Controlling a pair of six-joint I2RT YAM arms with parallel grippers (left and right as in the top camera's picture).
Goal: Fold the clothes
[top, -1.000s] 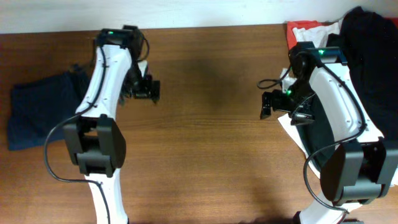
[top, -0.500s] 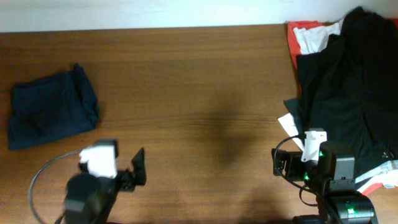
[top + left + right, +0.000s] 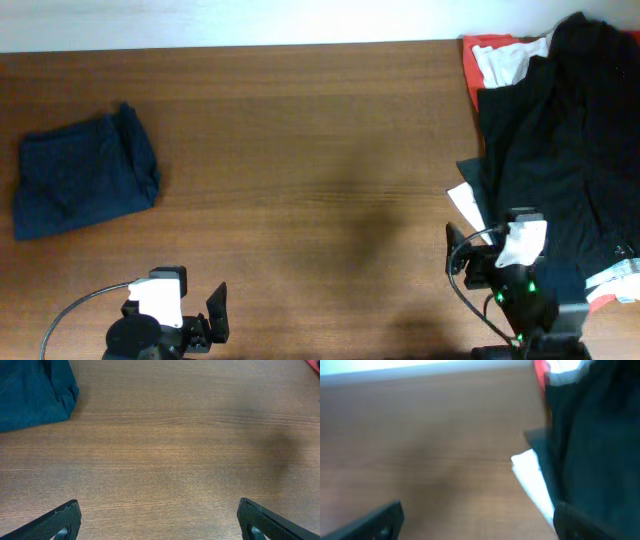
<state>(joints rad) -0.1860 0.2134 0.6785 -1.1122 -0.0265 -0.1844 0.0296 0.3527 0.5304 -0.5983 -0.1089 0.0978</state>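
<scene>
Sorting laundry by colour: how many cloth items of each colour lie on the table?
Navy garment: 1
Black garment: 1
Red cloth: 1
White cloth: 1
Total: 4. Red and white lie partly under the black, so more may be hidden.

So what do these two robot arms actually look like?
Both are mostly black with a white block near the wrist. The left arm has a grey cable looping out to its side. The right arm carries thin black cables and a small green light. The left gripper and right gripper are black, each with two wedge-shaped fingers.
</scene>
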